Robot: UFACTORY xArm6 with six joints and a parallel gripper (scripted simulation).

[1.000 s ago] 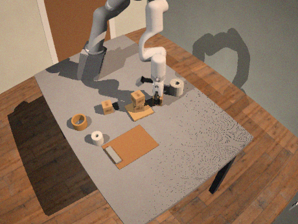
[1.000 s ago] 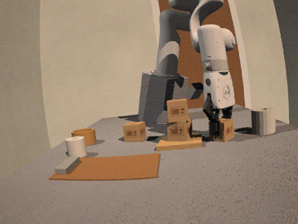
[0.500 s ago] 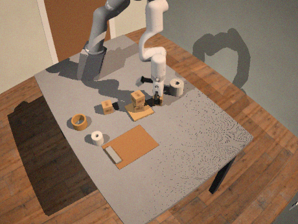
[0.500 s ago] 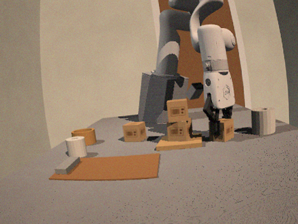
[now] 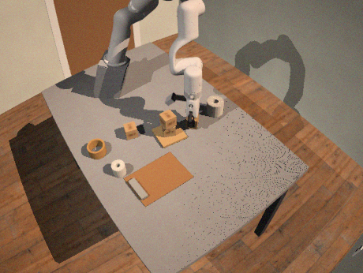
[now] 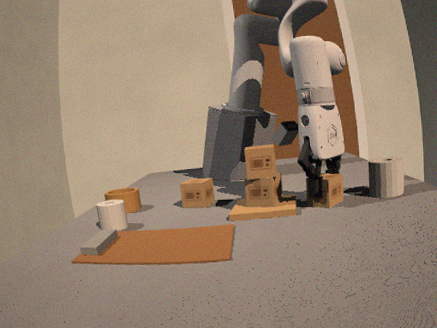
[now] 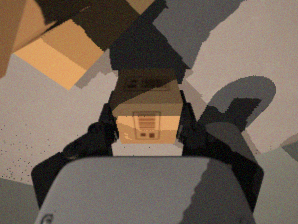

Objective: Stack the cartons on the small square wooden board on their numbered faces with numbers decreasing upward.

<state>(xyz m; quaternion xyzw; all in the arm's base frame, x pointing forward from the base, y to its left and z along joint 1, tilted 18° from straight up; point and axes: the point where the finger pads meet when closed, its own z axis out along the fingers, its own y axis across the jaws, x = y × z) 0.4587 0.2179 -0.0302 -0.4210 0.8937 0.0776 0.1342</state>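
Two cartons stand stacked, the lower (image 6: pixel 262 191) under the upper (image 6: pixel 260 162), on the small square wooden board (image 6: pixel 262 209); the stack also shows in the top view (image 5: pixel 168 122) on the board (image 5: pixel 170 136). My gripper (image 6: pixel 320 181) is shut on a third carton (image 6: pixel 327 189) that rests on the table just right of the board. In the wrist view the fingers press both sides of that carton (image 7: pixel 147 112). A fourth carton (image 6: pixel 196 192) sits alone on the table left of the board, also seen in the top view (image 5: pixel 130 130).
A grey cylinder (image 6: pixel 386 177) stands right of the gripper. An orange ring (image 6: pixel 124 199) and a white cylinder (image 6: pixel 111 214) stand at the left. A flat orange mat (image 6: pixel 161 245) with a grey block (image 6: pixel 98 242) lies at the front.
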